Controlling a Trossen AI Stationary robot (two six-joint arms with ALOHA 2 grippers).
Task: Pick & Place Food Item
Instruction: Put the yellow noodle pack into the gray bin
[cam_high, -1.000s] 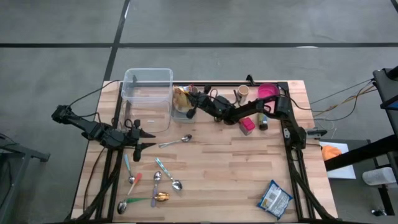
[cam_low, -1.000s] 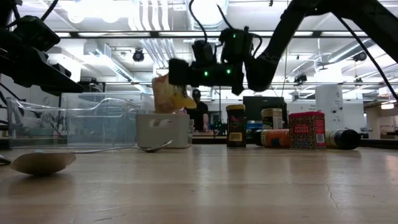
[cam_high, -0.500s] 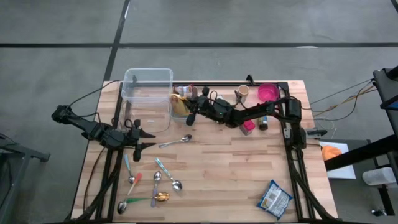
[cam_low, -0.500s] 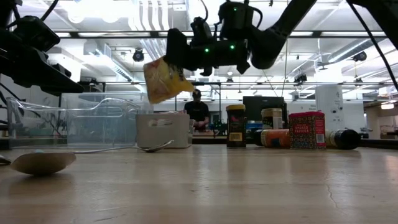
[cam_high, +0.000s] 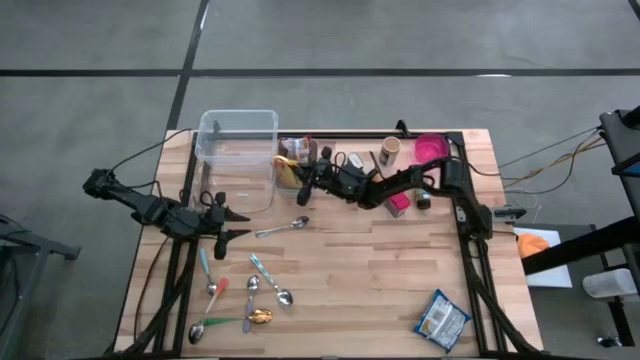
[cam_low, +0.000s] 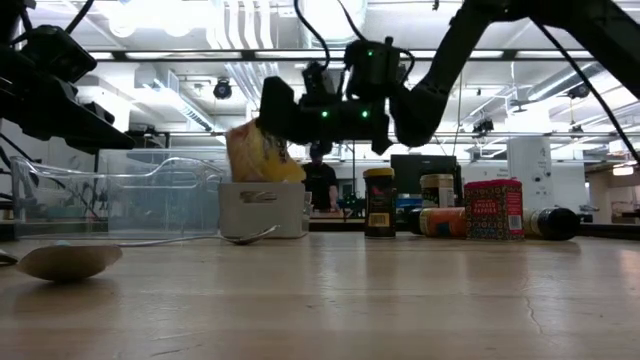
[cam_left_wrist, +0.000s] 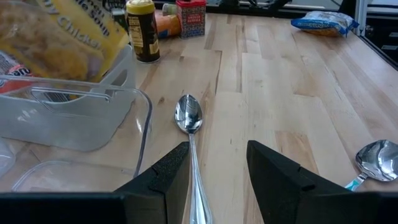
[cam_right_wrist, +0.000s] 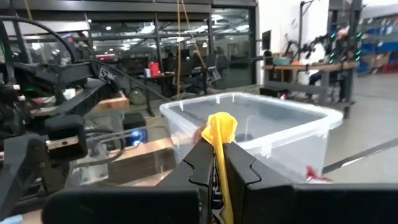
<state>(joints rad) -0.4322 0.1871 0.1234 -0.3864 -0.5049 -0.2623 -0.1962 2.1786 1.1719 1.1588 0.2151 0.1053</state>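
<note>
The food item is a yellow pouch (cam_high: 288, 163) (cam_low: 262, 155) with print on it, held at the table's far middle. My right gripper (cam_high: 303, 178) (cam_right_wrist: 217, 155) is shut on it. The pouch hangs just over a small white tub (cam_low: 262, 208), beside a clear plastic bin (cam_high: 237, 150) (cam_right_wrist: 261, 127). Whether its lower edge touches the tub I cannot tell. My left gripper (cam_high: 232, 222) (cam_left_wrist: 217, 174) waits open at the table's left, above a spoon (cam_left_wrist: 188, 115), touching nothing. My right gripper pinches the pouch's yellow top edge (cam_right_wrist: 219, 127) between its two fingers. The fingers come about level from the table's right side. The pouch hangs below and ahead of the fingers (cam_low: 282, 118), tilted, its lower part at the white tub's rim.
Several spoons (cam_high: 250, 295) lie at the near left, and one (cam_high: 285, 226) at the middle. Jars (cam_low: 379, 202), a red box (cam_low: 492, 209) and a pink cup (cam_high: 431, 148) stand at the far right. A blue bag (cam_high: 441, 320) lies at the near right corner.
My right gripper has carried the pouch a little toward the table's near edge, first rising, then sinking again, and its wrist has rolled. The pouch has turned with it and now hangs low over the white tub, nearer the clear bin.
</note>
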